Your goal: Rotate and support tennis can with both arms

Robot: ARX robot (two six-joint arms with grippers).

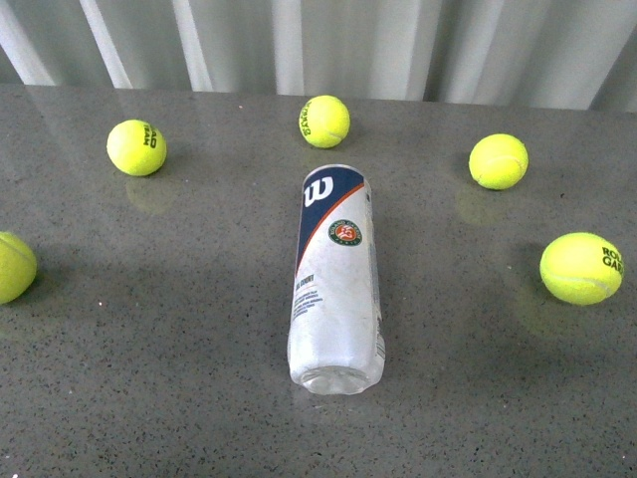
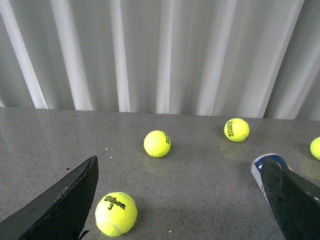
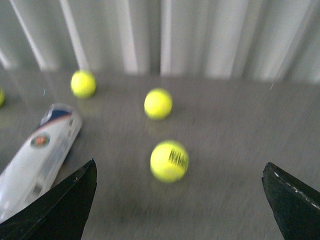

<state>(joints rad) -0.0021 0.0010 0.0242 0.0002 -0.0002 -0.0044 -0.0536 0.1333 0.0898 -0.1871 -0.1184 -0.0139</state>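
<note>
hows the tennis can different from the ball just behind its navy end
The tennis can is a long tube lying on its side; the ball is a much smaller sphere. The can is clear and white with a navy, orange-striped label; the ball is yellow with dark print. Both rest on the grey table, not touching.

Lab-style bench: grey speckled tabletop (image 1: 149,378), white curtain backdrop (image 1: 418,45) (pleated).
</note>
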